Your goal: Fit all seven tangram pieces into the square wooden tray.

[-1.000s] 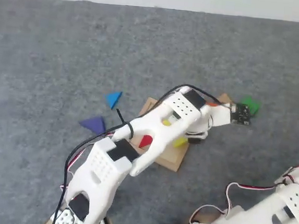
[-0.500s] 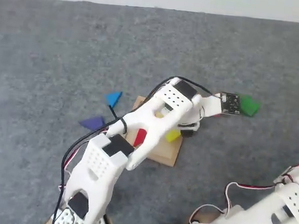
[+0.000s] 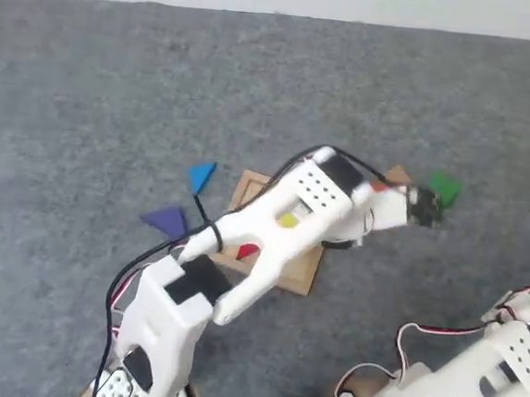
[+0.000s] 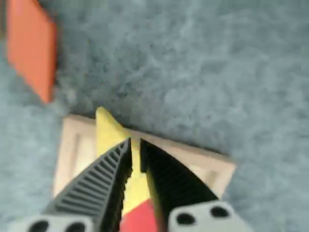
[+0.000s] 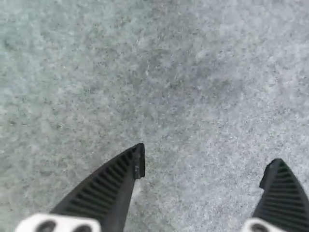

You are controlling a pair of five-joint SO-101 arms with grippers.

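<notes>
1. Over the pale wooden tray [image 4: 193,155], the left gripper [image 4: 135,143] is seen closed on the yellow triangle [image 4: 107,126], beside a red piece [image 4: 140,220].
2. The right gripper [image 5: 208,154] is held wide open, empty, above carpet [image 5: 145,72].

The left gripper [image 4: 135,145], fingers drawn almost together, covers most of the yellow piece [image 4: 107,126]. Its tip pokes out past the fingertips, and whether they pinch it cannot be told. Back between the finger roots, the red piece [image 4: 140,220] is cut by the edge, as is the blurred orange piece [image 4: 31,48] well beyond the fingertips. From above, the arm hides most of the wooden tray [image 3: 297,276] and part of the green piece [image 3: 447,187].
</notes>
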